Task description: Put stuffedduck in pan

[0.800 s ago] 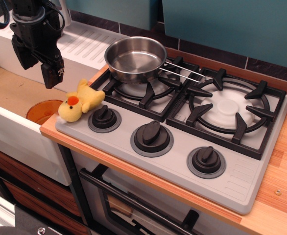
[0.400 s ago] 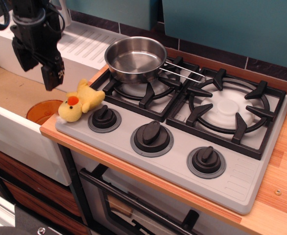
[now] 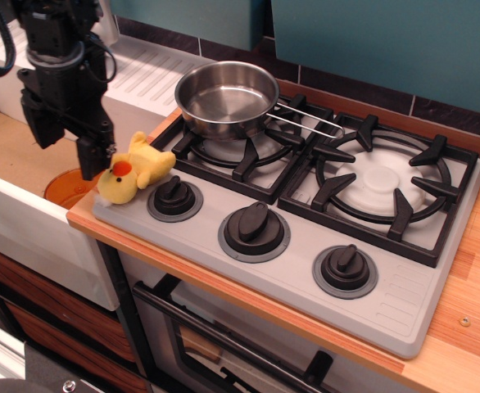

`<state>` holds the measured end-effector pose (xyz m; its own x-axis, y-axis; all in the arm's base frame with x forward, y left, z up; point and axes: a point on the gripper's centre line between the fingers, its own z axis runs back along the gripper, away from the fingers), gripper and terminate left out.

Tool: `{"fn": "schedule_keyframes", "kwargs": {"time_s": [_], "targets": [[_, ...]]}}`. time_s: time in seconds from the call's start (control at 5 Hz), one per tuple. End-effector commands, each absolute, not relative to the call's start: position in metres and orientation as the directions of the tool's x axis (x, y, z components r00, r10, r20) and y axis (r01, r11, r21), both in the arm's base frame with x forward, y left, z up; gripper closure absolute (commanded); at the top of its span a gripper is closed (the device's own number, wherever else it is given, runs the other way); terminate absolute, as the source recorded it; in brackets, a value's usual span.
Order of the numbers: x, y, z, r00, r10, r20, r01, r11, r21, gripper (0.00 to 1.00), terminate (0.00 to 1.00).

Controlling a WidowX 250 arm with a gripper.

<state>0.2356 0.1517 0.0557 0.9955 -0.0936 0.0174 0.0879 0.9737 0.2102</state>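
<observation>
Stovetop (image 3: 436,282): gripper (image 3: 66,160) lower, beside stuffedduck (image 3: 133,170)

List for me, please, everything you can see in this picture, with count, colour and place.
stuffedduck: one, yellow with orange-red beak, lying at the stove's front-left corner beside the leftmost knob.
pan: one, shiny steel, empty, on the back-left burner grate, wire handle pointing right.
stove: one, grey top, set in the wooden counter.
burner grates: two, black, side by side on the stove.
knobs: three, black, along the stove's front edge.
orange disc: one, in the sink bottom, left of the duck.
sink: one, white walls, left of the stove.
oven door: one, below the stove, black handle.
gripper: one, black, above the sink just left of the duck; fingers apart, holding nothing.
</observation>
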Motion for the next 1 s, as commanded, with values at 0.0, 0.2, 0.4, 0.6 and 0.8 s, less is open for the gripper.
{"fn": "schedule_keyframes", "kwargs": {"time_s": [0.0, 0.2, 0.4, 0.6, 0.8], "targets": [[0.231, 0.133, 0.093, 0.997, -0.071, 0.036, 0.059, 0.963, 0.263, 0.00, 0.00], [0.232, 0.126, 0.089, 0.996, -0.073, 0.050, 0.058, 0.966, 0.253, 0.00, 0.00], [0.239, 0.117, 0.075, 0.994, -0.078, 0.073, 0.059, 0.972, 0.229, 0.00, 0.00], [0.247, 0.114, 0.056, 0.990, -0.097, 0.107, 0.074, 0.976, 0.205, 0.00, 0.00], [0.253, 0.115, 0.040, 0.986, -0.110, 0.127, 0.084, 0.977, 0.194, 0.00, 0.00]]}}
